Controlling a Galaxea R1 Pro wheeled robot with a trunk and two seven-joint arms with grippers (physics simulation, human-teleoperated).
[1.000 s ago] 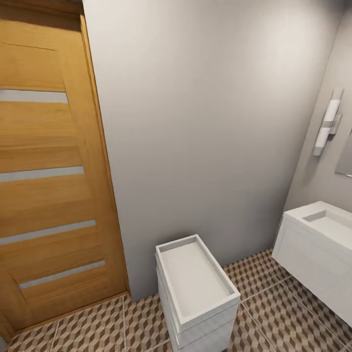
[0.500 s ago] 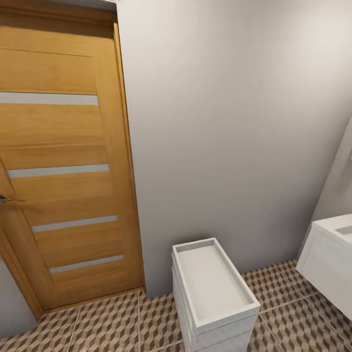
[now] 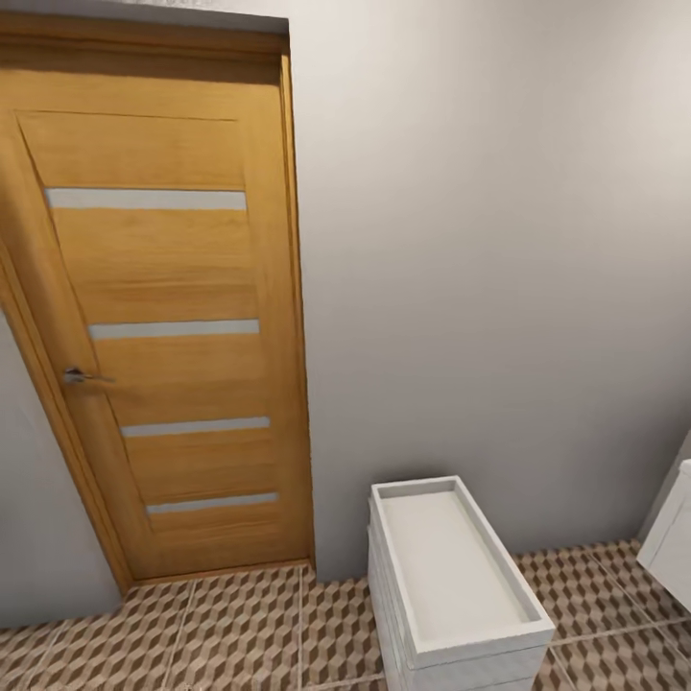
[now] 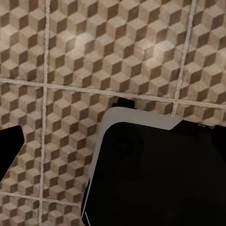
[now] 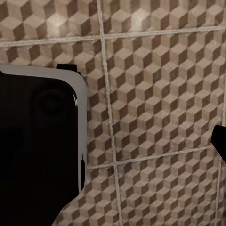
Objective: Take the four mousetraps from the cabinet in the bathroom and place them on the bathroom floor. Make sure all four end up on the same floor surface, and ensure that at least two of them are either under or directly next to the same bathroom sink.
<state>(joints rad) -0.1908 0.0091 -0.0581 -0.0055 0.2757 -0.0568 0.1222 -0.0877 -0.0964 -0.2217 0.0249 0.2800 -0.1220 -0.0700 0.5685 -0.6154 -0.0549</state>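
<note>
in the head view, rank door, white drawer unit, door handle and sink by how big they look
1. door
2. white drawer unit
3. sink, cut off at the picture's edge, so unsure
4. door handle

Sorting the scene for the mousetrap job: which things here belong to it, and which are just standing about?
Job things:
bathroom floor
sink, just an edge at the head view's right

Standing about:
wooden door
white drawer unit
grey wall

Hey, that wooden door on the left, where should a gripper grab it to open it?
Probably the metal lever handle near the wooden door's left edge, about mid-height. It looks slim and lies level, so come straight from the front, one of the fingers above it and one below.
</note>
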